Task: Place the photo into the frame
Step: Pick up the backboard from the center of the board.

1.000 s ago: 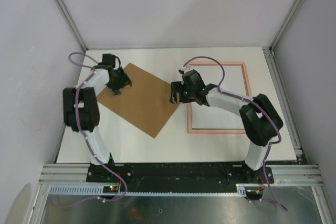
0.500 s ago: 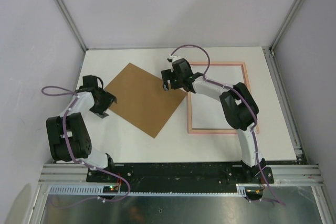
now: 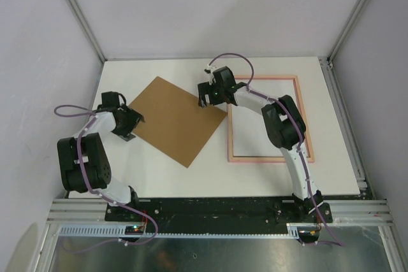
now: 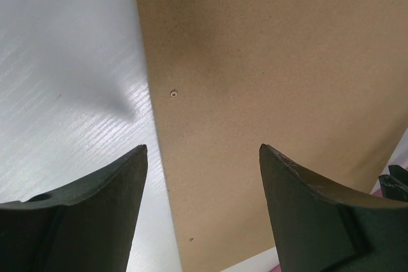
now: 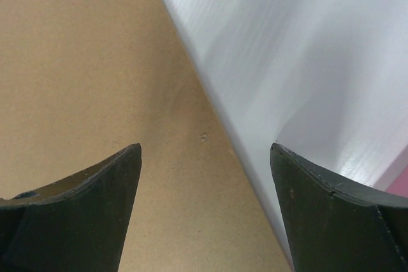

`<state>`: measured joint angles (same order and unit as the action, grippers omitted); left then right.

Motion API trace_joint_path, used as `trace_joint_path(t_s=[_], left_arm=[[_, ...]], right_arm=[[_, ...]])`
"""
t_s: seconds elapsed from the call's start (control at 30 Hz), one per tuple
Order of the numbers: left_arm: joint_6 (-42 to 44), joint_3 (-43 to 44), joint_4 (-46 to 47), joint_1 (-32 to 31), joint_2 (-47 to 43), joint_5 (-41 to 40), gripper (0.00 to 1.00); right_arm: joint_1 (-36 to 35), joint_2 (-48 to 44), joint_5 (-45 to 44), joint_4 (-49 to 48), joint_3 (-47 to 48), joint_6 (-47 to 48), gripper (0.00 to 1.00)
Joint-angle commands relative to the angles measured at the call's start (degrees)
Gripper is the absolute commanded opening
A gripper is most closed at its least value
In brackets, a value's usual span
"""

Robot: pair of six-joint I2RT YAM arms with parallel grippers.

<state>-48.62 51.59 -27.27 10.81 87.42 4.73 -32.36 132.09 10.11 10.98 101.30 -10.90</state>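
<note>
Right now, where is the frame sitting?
In the top view, the frame lies flat on the right half of the table, its left edge right beside the brown board's right corner.

The fingers (image 4: 76,214) stand wide apart above an edge of the brown board (image 4: 274,62) and the white table (image 4: 64,62).

No readable text, labels or numbers anywhere (all surfaces plain).

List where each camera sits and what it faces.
Top: above the near edge of the table, looking down on board, frame, left hand, right hand.
Left wrist: on the left hand, facing a board edge and table; own fingers show.
Right wrist: on the right hand, likewise; own fingers show.
All share the board.
</note>
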Motion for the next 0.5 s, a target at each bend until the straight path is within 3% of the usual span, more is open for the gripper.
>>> trace_joint_path(t_s=[0.0,0.47], left_arm=[[-1.6,0.21,1.9,0.34,1.79,-2.53,0.75],[-1.63,5.12,2.31,0.31,11.38,-4.51,0.75]], right_arm=[[0.02,0.78,6.17,0.95,0.36,-1.12,0.87],[1.33,-6.19,24.1,-7.04,-13.81,-15.45,0.87]])
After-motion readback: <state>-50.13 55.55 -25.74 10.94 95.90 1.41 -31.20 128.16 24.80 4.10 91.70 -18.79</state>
